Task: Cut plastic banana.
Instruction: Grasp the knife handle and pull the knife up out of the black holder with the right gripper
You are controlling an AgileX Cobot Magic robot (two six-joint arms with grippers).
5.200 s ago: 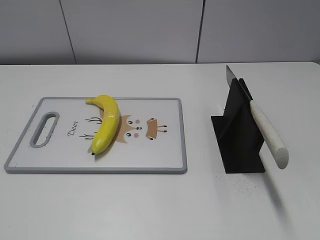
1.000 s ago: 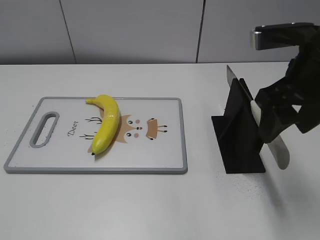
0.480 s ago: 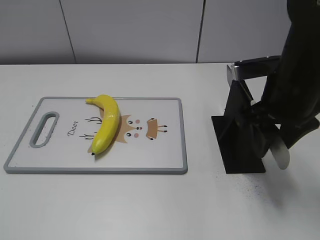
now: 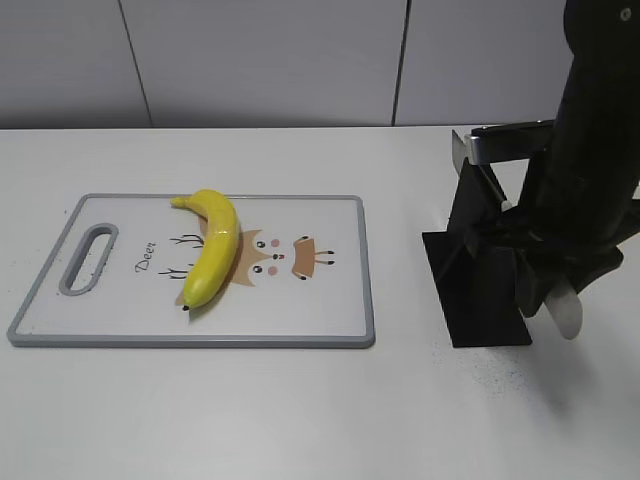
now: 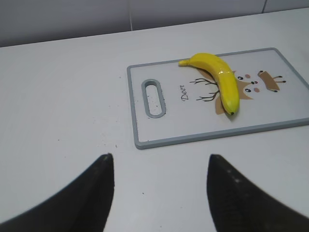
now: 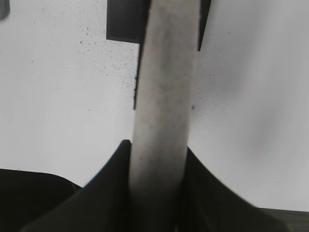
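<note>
The plastic banana (image 4: 213, 250) lies whole on a white cutting board (image 4: 120, 300) with a grey rim and a deer picture, left of centre. It also shows in the left wrist view (image 5: 219, 79), on the board (image 5: 169, 125). A knife with a white handle (image 4: 566, 312) leans in a black stand (image 4: 480, 295) on the right. My right gripper (image 4: 540, 285) is shut on the handle (image 6: 166, 72), a finger pressed against each side (image 6: 157, 159). My left gripper (image 5: 159, 162) is open and empty above the bare table, near the board's handle end.
The knife's blade tip (image 4: 458, 148) sticks up behind the stand. The stand's base shows in the right wrist view (image 6: 125, 21). The board has a handle slot (image 4: 88, 258) at its left end. A grey wall stands behind the table.
My right arm came in from the right, lowered onto the knife handle and closed round it. The banana, board and stand have not moved.
</note>
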